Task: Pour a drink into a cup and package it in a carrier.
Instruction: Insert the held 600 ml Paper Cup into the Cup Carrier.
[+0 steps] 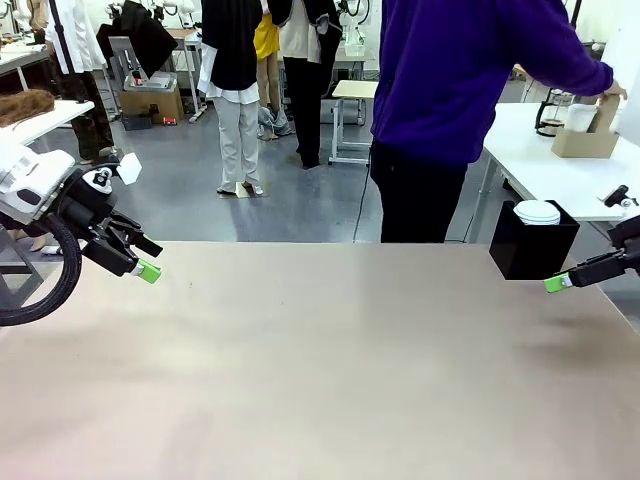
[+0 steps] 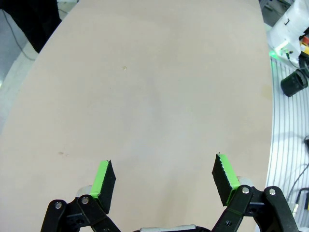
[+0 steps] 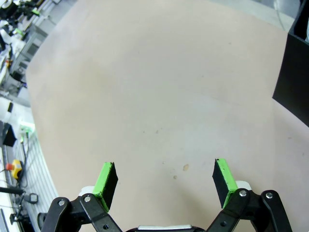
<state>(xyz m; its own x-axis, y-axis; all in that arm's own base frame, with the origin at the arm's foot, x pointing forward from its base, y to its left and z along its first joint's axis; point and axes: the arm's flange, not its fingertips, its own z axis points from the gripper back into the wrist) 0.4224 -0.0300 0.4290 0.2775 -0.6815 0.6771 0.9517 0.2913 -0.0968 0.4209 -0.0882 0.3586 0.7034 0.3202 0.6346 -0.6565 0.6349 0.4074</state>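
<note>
On the white side table at the far right stand the glass press jug with the dark drink (image 1: 548, 112), a white cup (image 1: 580, 117) and the brown cardboard carrier (image 1: 585, 143). The person's hand (image 1: 612, 92) rests on the carrier's upright handle. My left gripper (image 1: 150, 258) hovers open over the left edge of the beige table (image 1: 320, 370), nothing between its fingers (image 2: 164, 179). Over the table's right edge my right gripper (image 1: 560, 281) is open and empty too (image 3: 164, 179), just in front of the black box.
A black box (image 1: 533, 245) stands at the table's far right corner with a stack of white lids in its top; the box's side also shows (image 3: 294, 77). A person in a purple top (image 1: 450, 80) stands at the far side, turned toward the side table.
</note>
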